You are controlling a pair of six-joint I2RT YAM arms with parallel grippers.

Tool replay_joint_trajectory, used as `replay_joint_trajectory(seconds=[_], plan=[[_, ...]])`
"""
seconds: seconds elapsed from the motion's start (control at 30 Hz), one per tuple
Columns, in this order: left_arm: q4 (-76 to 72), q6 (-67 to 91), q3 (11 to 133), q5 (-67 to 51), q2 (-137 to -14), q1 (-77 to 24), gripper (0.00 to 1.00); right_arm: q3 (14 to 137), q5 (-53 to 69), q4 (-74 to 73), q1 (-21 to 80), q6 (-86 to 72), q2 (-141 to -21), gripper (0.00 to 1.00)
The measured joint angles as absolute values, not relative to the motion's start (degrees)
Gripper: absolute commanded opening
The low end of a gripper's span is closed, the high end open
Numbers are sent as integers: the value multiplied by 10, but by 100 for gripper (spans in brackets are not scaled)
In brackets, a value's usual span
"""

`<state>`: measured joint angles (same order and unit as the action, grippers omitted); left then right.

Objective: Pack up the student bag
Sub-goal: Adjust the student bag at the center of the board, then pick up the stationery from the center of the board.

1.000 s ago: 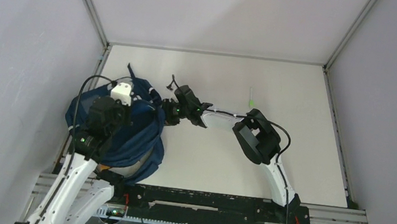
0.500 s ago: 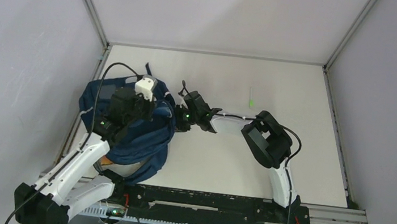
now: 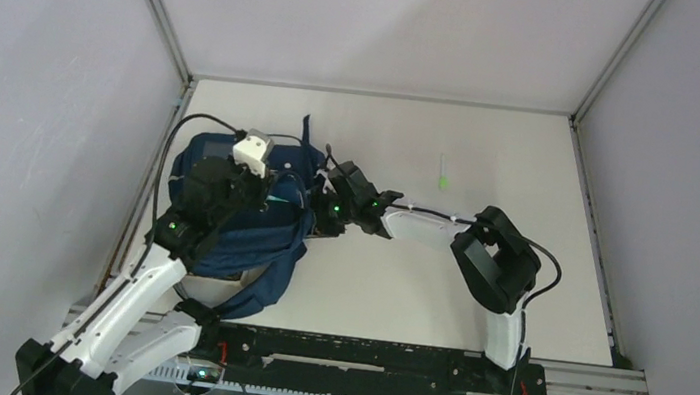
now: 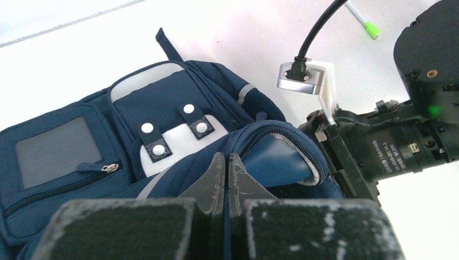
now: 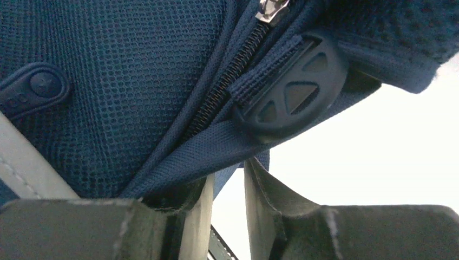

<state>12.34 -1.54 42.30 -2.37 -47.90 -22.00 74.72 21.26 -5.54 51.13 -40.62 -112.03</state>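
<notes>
Left pincer (image 4: pixel 227 161): clenched, tips pressed together on a fold of the student bag (image 3: pixel 254 246), just beside its gaping zip mouth. The bag is seen on the left half of the surface (image 3: pixel 416 286), front pockets up, with dark straps at its near side. Right pincer (image 5: pixel 227 174): nearly closed, the bag's navy edge not nipped between the fingers, under a round black tab (image 5: pixel 289 92). Both pincers are found at the bag's right edge, close together.

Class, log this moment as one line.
left gripper: shut on student bag | right gripper: slightly open at bag edge | green-tipped pen: on table
</notes>
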Motion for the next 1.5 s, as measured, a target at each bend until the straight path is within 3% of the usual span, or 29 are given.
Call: replay_joint_trajectory(seconds=[0.47,0.6,0.8,0.97,1.27,1.5], plan=[[119,-18,363,-42,-411,-182,0,654,211,6,424,-404,-1056,52],[112,-17,354,-46,-409,-172,0,637,161,3,404,-432,-1048,55],[102,-14,336,-49,-408,-164,0,690,55,-99,413,-500,-1066,70],[91,-14,328,-52,-406,-163,0,698,-6,-161,453,-510,-1066,69],[80,-15,304,-66,-373,-162,0,564,-55,-116,536,-317,-944,76],[77,-14,280,-74,-335,-161,0,536,-50,-100,551,-125,-929,79]])
